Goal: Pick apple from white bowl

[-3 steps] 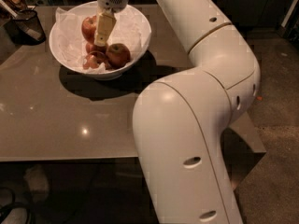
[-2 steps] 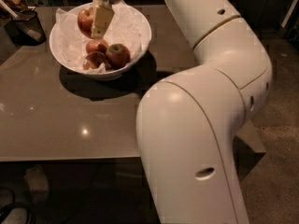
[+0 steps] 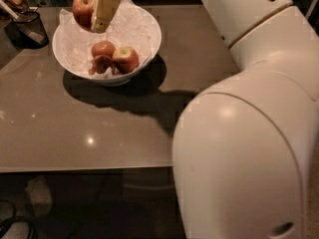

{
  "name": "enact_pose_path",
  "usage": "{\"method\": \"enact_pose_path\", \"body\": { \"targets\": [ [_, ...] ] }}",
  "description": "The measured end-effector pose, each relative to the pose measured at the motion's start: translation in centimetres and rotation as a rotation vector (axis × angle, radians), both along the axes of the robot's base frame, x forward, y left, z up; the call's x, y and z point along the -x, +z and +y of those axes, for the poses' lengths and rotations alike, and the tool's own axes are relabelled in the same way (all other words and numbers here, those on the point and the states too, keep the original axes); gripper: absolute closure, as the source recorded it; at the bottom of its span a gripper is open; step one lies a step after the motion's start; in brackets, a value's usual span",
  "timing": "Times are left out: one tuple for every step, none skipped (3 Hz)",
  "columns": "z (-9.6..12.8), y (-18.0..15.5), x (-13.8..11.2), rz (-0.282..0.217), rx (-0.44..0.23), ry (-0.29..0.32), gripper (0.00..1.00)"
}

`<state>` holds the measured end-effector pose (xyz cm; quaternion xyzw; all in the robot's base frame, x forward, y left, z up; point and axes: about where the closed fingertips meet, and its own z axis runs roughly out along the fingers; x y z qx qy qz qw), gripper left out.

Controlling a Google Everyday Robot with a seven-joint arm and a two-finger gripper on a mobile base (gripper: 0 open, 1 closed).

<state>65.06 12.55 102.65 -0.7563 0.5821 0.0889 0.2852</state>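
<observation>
The white bowl [image 3: 144,44] with crinkled paper lining stands on the brown table at the upper left. My gripper [image 3: 97,9] is above the bowl's far left rim, shut on the deep red apple [image 3: 82,8], which hangs clear of the bowl. One cream finger [image 3: 105,10] covers the apple's right side. Three apples stay in the bowl: two red ones [image 3: 103,49] and one with a yellow patch [image 3: 126,58].
A dark mesh basket [image 3: 27,26] with utensils stands at the table's far left. My large white arm [image 3: 249,133] fills the right half of the view. The table's front edge [image 3: 84,167] runs across the lower left, with dark floor below.
The gripper has risen with the deep red apple, lifting it out of the bowl and slightly to the left. The other three apples remain in the bowl.
</observation>
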Motion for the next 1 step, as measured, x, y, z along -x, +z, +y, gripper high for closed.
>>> {"method": "enact_pose_path", "body": {
  "targets": [
    [0.35, 0.09, -0.03, -0.007, -0.007, 0.001, 1.00]
  ]
}}
